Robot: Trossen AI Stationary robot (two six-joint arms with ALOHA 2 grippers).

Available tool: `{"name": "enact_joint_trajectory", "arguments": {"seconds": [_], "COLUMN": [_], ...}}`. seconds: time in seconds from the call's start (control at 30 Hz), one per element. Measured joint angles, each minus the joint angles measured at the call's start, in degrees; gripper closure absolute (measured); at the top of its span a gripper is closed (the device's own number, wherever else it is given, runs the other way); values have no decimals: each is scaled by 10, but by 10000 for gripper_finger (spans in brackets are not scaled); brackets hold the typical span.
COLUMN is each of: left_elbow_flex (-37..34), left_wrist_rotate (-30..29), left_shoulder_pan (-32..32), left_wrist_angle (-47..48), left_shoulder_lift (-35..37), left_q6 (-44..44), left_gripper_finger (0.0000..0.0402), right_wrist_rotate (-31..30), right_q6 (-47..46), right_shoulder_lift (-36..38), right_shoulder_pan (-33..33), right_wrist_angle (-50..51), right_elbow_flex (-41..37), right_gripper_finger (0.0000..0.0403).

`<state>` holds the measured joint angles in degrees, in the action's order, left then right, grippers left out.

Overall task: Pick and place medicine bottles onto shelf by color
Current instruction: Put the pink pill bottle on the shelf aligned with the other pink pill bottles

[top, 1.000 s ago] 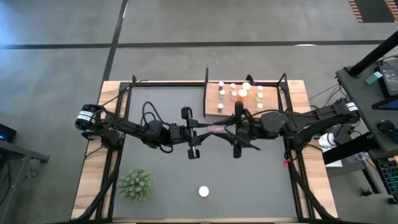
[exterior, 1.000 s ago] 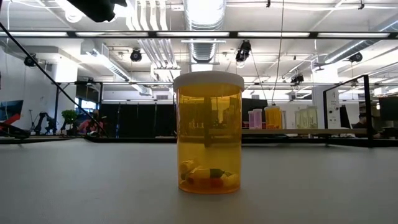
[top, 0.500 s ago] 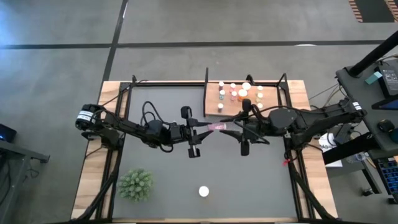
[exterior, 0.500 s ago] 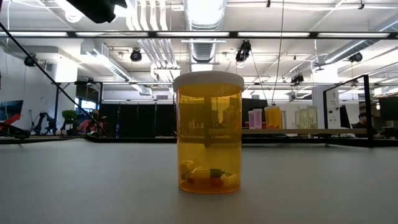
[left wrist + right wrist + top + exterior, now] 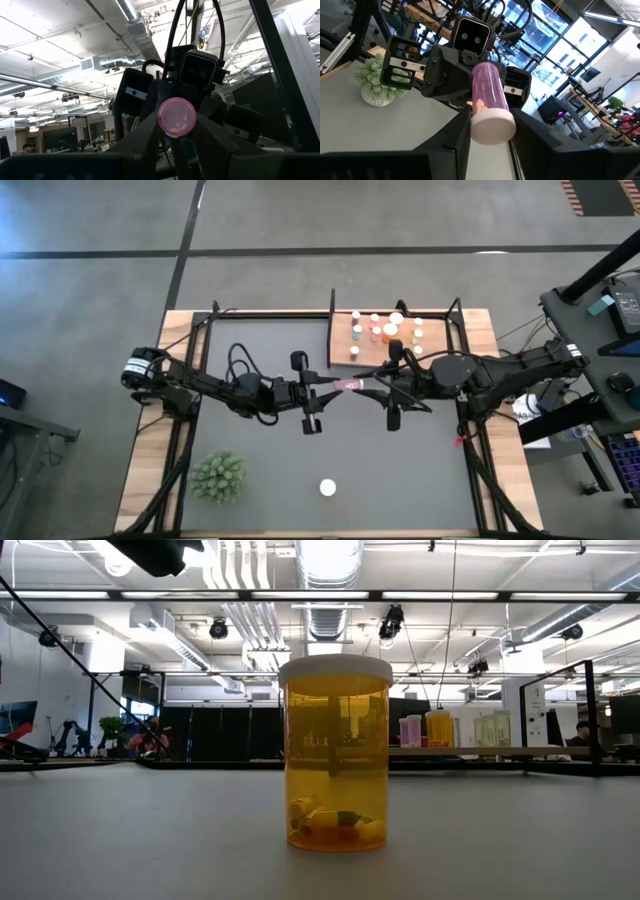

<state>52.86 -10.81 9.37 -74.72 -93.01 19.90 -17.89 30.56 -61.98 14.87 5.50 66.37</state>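
An orange bottle (image 5: 335,753) stands upright on the near mat; mid-table, above the mat, the left gripper (image 5: 338,386) and right gripper (image 5: 362,387) both pinch one pink bottle (image 5: 349,385) lying level between them; farther off, the shelf (image 5: 343,345) carries the other bottles.

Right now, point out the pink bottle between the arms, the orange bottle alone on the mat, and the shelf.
pink bottle (image 5: 489,95), right wrist view, on its pink body.
orange bottle (image 5: 336,775), low view, on its orange body.
shelf (image 5: 342,345), high view, on a bare corner of the board.
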Motion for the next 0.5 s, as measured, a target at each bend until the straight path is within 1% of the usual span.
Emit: {"name": "enact_joint_trajectory", "arguments": {"seconds": [0.23, 0.33, 0.5], "left_elbow_flex": [0, 0, 0], "left_wrist_rotate": [0, -15, -32], "left_shoulder_pan": [0, 0, -1], "left_wrist_angle": [3, 8, 45], "left_shoulder_lift": [0, 0, 0], "left_q6": [0, 0, 0], "left_gripper_finger": [307, 305, 281], "right_wrist_rotate": [0, -2, -1], "right_q6": [-10, -13, -26], "right_shoulder_lift": [0, 0, 0], "right_shoulder_pan": [0, 0, -1], "right_wrist_angle": [1, 2, 2], "right_elbow_flex": [0, 0, -1], "right_gripper_finger": [289, 289, 290]}}
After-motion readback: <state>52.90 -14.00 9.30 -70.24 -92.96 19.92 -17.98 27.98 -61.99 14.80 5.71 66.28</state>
